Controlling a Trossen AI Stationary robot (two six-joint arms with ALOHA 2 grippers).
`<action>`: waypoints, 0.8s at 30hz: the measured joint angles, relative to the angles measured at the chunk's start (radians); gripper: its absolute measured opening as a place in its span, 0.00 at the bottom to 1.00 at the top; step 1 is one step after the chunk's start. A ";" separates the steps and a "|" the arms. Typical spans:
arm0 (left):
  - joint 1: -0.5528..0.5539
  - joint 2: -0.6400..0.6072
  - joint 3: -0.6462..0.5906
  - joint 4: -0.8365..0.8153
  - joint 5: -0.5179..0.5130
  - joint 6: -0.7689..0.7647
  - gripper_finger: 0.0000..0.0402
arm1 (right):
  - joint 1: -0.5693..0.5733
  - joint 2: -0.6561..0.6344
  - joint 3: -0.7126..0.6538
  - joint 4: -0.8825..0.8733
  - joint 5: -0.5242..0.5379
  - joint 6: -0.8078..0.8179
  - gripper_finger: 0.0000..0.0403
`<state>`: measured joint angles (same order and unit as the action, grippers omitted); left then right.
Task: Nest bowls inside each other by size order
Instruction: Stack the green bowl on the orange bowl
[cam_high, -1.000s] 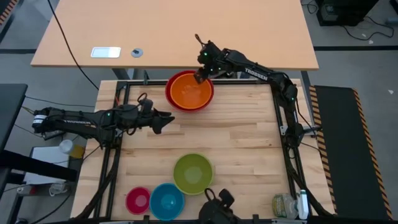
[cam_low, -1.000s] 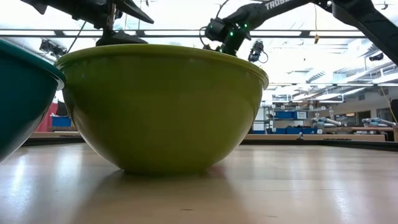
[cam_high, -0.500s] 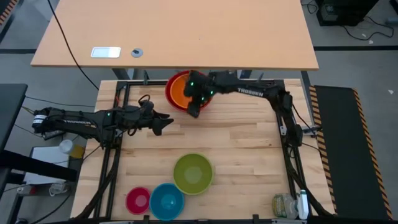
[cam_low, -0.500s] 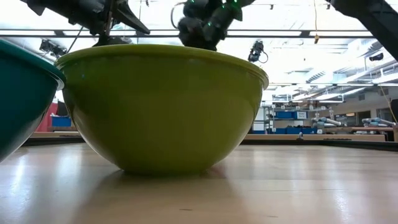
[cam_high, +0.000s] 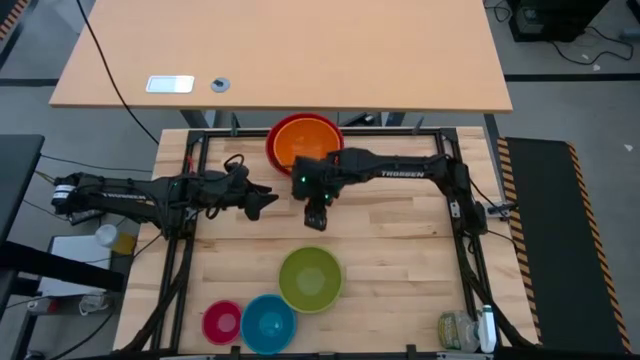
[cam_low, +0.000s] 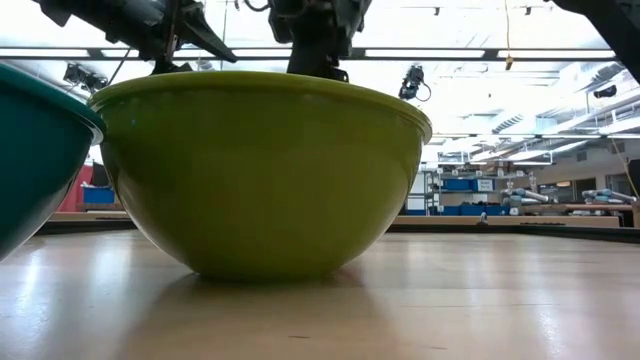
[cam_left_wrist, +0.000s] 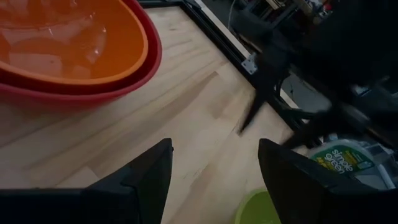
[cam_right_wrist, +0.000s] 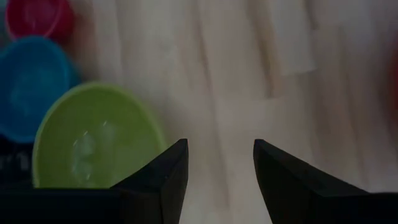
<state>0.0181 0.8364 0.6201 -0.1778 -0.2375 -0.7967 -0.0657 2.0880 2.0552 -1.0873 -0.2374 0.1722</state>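
The orange bowl (cam_high: 305, 146) sits nested in the red bowl (cam_high: 274, 140) at the table's far edge; both show in the left wrist view (cam_left_wrist: 68, 37). The lime green bowl (cam_high: 310, 278), blue bowl (cam_high: 268, 323) and pink bowl (cam_high: 222, 321) rest on their bases near the front edge. My right gripper (cam_high: 317, 218) is open and empty over the table's middle, between the nested pair and the green bowl (cam_right_wrist: 93, 137). My left gripper (cam_high: 266, 199) is open and empty, held at the left of the middle.
A black frame (cam_high: 190, 180) runs around the wooden table. A plastic bottle (cam_high: 458, 330) lies at the front right corner. Bare wood lies between the far bowls and the three near bowls.
My right gripper has left the rim of the nested orange and red bowls and swung toward the table's near edge, over the middle, toward the green bowl. The bowls have stayed where they were.
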 joint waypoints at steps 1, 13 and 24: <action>0.004 0.000 0.000 0.000 0.000 0.000 0.60 | 0.011 0.000 -0.005 -0.002 0.000 -0.001 0.47; 0.065 0.000 0.000 0.001 0.042 0.000 0.60 | 0.092 0.001 -0.099 -0.084 -0.053 -0.068 0.47; 0.089 0.000 0.000 0.009 0.038 0.038 0.60 | 0.114 0.002 -0.173 -0.033 -0.018 0.002 0.56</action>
<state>0.1069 0.8364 0.6201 -0.1689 -0.1997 -0.7583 0.0480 2.0895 1.8820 -1.1204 -0.2558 0.1747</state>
